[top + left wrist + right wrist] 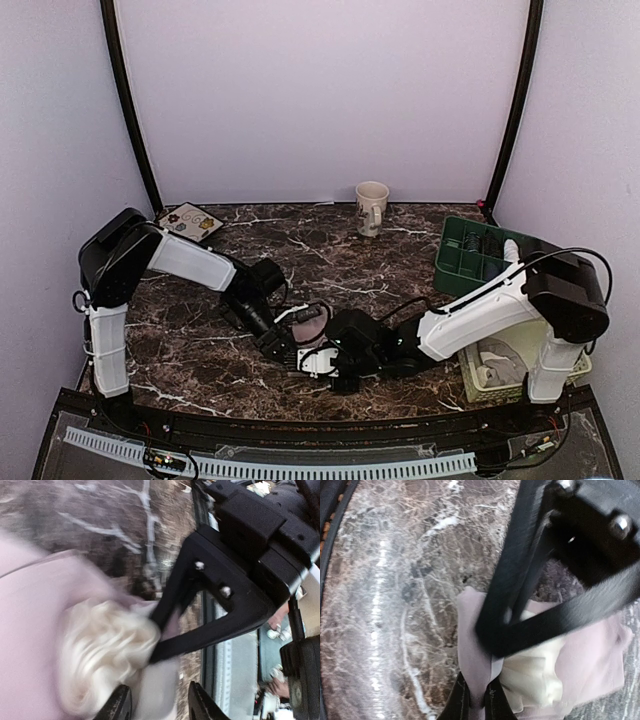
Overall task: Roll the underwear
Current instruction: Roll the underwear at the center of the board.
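The dusty pink underwear (pixel 306 322) lies bunched on the marble table, its cream panel (pixel 100 645) crumpled in the middle. My right gripper (pixel 477 696) is shut on a fold of the pink cloth (pixel 475 645) at the garment's near edge. My left gripper (pixel 157 702) has its jaws apart, with a strip of the cloth lying loosely between them. Both grippers meet at the garment, and the left gripper's fingers (pixel 520 580) cross over it in the right wrist view. From above, the left gripper (pixel 285 347) and right gripper (pixel 314 361) sit side by side.
A beige mug (pixel 371 207) stands at the back centre. At the right is a green crate (pixel 470 250), with a pale basket (pixel 500 372) nearer beside the right arm's base. A patterned card (pixel 190 222) lies at the back left.
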### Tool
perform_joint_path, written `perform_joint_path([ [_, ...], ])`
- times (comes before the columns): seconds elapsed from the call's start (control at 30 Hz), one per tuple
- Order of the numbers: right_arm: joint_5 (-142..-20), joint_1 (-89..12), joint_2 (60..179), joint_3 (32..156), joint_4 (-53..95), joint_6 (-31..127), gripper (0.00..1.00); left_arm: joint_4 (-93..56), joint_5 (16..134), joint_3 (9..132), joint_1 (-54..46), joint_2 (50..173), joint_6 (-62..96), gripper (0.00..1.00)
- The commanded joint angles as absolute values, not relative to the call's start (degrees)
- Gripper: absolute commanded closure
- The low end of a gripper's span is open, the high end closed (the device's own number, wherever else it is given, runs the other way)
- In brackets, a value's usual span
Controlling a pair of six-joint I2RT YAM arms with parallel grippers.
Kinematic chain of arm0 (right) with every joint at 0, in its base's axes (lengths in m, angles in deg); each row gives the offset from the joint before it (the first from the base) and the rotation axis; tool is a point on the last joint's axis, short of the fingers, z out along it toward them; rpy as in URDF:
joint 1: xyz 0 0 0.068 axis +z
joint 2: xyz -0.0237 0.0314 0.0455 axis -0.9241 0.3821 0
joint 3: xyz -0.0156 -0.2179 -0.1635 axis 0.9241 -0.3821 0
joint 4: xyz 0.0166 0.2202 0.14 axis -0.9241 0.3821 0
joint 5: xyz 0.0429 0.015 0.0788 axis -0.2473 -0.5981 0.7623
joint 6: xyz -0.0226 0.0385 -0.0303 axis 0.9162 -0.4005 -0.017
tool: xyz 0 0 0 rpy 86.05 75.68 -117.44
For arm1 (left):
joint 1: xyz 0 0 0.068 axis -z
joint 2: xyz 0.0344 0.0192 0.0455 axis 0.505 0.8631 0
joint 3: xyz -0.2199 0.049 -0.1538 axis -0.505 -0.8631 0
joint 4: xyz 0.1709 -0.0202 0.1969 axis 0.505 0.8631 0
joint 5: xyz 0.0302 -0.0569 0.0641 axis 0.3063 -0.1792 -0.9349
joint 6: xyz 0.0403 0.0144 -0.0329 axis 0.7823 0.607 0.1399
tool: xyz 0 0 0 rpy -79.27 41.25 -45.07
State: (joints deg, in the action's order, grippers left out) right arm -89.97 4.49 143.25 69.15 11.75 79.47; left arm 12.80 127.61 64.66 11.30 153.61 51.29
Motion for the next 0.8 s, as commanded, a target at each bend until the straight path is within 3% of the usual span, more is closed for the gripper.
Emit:
perform_joint_path([
  [0.0, -77.84, 4.18, 142.27, 72.14, 22.83, 72.51, 1.0, 7.95, 115.81, 59.49, 6.61, 144.37, 49.05, 0.56],
  [0.2, -58.85, 1.0, 146.34, 79.84, 31.21, 60.29, 1.0, -8.58, 98.66, 44.72, 1.81, 122.59, 46.71, 0.53],
  [0.3, -50.14, -1.91, 147.47, 79.8, 28.8, 53.88, 1.0, -16.18, 95.48, 37.07, 1.73, 112.26, 48.96, 0.5],
  [0.4, -44.46, -4.4, 148.85, 78.51, 24.77, 48.75, 1.0, -14.83, 93.85, 33.87, 2.39, 105.63, 50.97, 0.49],
  [0.57, -39.18, -7.26, 154.49, 81.01, 24.17, 44.97, 1.0, -13.73, 86.75, 27.66, 11.4, 95.42, 51.98, 0.45],
  [0.77, -34.37, -9.73, 159.87, 81.63, 22.78, 38.67, 1.0, -13.71, 80.6, 25.97, 21.17, 92.93, 49.92, 0.44],
])
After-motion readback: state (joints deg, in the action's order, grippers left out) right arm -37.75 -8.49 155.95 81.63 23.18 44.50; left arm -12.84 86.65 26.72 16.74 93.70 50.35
